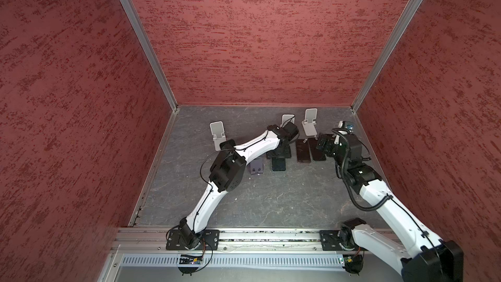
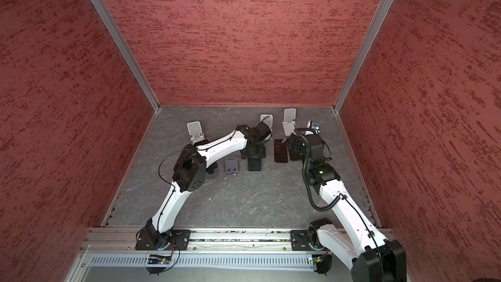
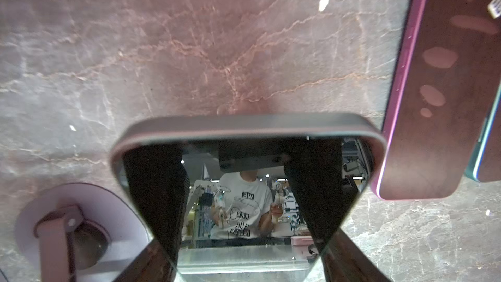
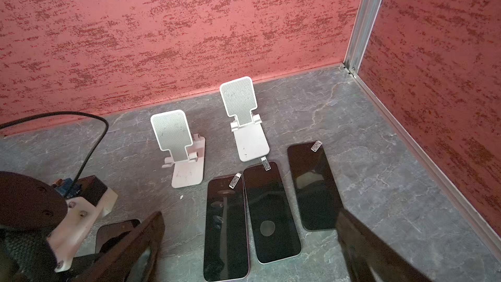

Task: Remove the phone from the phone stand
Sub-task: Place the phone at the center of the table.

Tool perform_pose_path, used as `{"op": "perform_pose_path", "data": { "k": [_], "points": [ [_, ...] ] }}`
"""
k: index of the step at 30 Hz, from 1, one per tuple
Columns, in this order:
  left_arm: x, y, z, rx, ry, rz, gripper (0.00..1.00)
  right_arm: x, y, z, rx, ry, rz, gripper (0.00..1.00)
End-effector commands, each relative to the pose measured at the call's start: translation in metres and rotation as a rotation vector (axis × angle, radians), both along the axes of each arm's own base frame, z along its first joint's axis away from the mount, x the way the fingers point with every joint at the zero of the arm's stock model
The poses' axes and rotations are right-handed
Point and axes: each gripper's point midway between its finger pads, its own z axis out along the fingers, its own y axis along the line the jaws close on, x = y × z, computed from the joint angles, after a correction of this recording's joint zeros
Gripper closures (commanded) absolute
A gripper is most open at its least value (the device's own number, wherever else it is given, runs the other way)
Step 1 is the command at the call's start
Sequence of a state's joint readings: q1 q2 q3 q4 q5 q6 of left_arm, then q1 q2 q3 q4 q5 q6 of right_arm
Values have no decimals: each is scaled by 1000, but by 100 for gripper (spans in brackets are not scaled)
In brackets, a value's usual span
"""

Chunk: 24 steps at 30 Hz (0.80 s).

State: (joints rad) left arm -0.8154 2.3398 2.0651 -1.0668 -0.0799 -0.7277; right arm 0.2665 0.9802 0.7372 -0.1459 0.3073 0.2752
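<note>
Phone (image 3: 244, 185): pinched by its long edges between the left gripper (image 3: 244, 248) fingers, off every stand and low over the table (image 3: 189, 36); contact unclear. The edge grip probably spares the screen. Round-based stand (image 3: 73, 226) just beside, bare as far as seen. Right gripper (image 4: 250, 214) gapes, apparently idle, above three flat phones (image 4: 271, 212).
</note>
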Motion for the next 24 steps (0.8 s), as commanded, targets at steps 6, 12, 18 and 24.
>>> {"op": "perform_pose_path", "data": {
  "k": [6,12,18,24],
  "points": [
    [-1,5,-5,5,45,28,34,0,-6,5,-4,-29,-25,1],
    [-1,9,-12,17,60,37,34,1,-5,4,-3,-28,-21,1],
    [-2,11,-18,29,71,41,34,1,-6,3,-3,-25,-23,1],
    [-4,15,-25,44,85,48,34,2,-5,2,-2,-26,-19,1]
  ]
}}
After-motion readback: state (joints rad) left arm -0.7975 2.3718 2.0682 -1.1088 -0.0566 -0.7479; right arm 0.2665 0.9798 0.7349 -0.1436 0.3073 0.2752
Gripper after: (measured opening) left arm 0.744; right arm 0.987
